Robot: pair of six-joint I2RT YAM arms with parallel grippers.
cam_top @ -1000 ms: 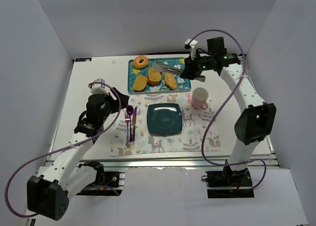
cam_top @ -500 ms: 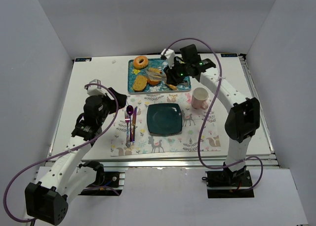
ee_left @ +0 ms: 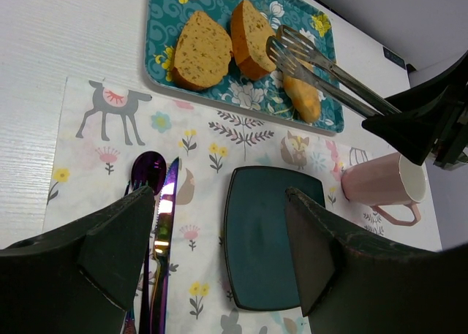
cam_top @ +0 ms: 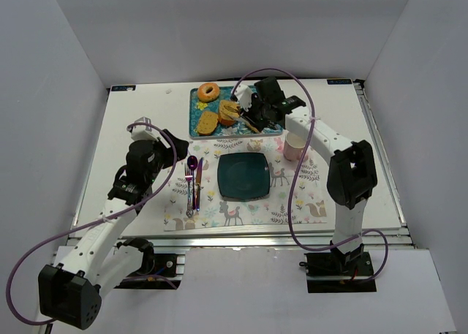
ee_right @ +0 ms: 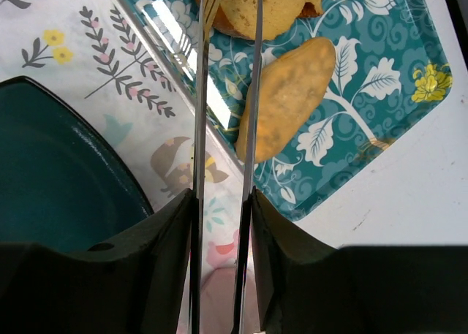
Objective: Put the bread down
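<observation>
Bread (ee_left: pixel 202 50) lies on the patterned teal tray (ee_left: pixel 162 27) at the far side of the bench (cam_top: pixel 139 122), two toasted slices side by side. The second slice (ee_left: pixel 251 28) has the tips of the metal tongs (ee_left: pixel 329 69) at its right edge. From the left wrist view they seem to touch it, but I cannot tell whether they pinch it. The right wrist view cuts off the tips and most of that slice at its top edge.

The right pincer (ee_right: pixel 223 224) is closed narrow on the two arms of the tongs. In the overhead view it hides part of the tray. A long roll (ee_right: pixel 287 99) lies on the tray just beside the tongs. A donut (cam_top: pixel 209 92) sits at the tray's far left corner.

Nearer, a dark teal square plate (cam_top: pixel 243 175) rests on the animal-print placemat (cam_top: pixel 292 202), with a pink mug (cam_top: pixel 296 144) to its right. A purple spoon (ee_left: pixel 148 172) and a knife (ee_left: pixel 165 217) lie to its left.

The left pincer (ee_left: pixel 219 253) hangs above the placemat, spread wide and holding nothing. One of its dark fingers (ee_left: pixel 117 239) covers part of the fork.
</observation>
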